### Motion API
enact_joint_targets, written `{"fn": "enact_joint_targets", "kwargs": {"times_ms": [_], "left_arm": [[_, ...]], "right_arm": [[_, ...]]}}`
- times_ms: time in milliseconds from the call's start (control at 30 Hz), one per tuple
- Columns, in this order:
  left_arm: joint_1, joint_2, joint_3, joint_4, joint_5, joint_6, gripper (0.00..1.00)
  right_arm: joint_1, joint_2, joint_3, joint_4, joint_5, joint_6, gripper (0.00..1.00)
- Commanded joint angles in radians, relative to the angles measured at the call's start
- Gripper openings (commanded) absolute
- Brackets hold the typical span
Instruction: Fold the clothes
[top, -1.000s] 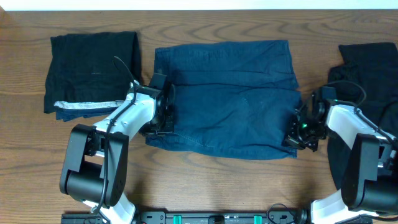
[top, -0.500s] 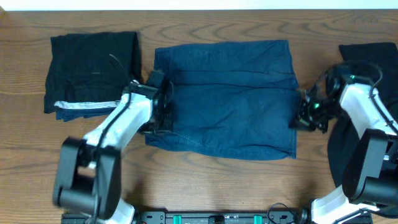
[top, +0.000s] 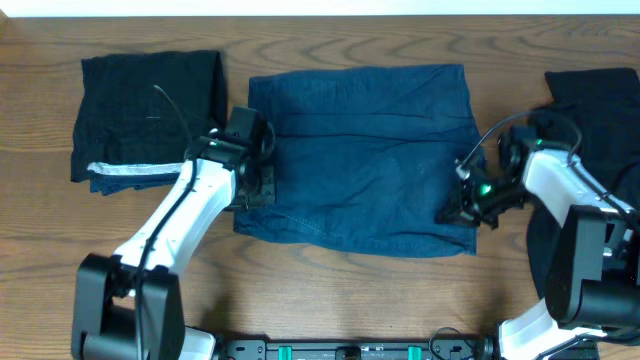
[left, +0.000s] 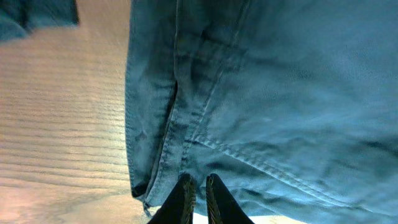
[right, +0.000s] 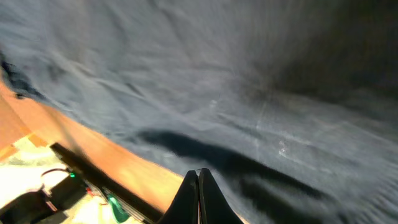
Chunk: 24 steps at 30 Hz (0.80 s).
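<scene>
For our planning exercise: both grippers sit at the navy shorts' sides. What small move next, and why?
Probably open the left gripper and pinch the navy shorts at their left seam: it and the right gripper look shut and empty, over flat-lying fabric.

Shorts (top: 365, 150) at table (top: 330, 290) centre; folded garment (top: 150, 110) left, another garment (top: 610, 100) right.

Navy-blue cloth shorts (top: 360, 160) lie flat at centre. A folded black garment with silvery-white edge (top: 150, 110) lies left, a rumpled black one (top: 600, 100) right.
</scene>
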Motion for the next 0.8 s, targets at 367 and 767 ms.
{"fn": "enact_joint_targets", "kwargs": {"times_ms": [367, 767], "left_arm": [[0.005, 0.212, -0.031, 0.032, -0.113, -0.018, 0.11], [0.005, 0.171, 0.006, -0.030, -0.112, -0.105, 0.06]], "right_arm": [[-0.010, -0.003, -0.128, 0.074, 0.310, 0.130, 0.05], [-0.067, -0.008, -0.071, 0.022, 0.338, 0.159, 0.15]]}}
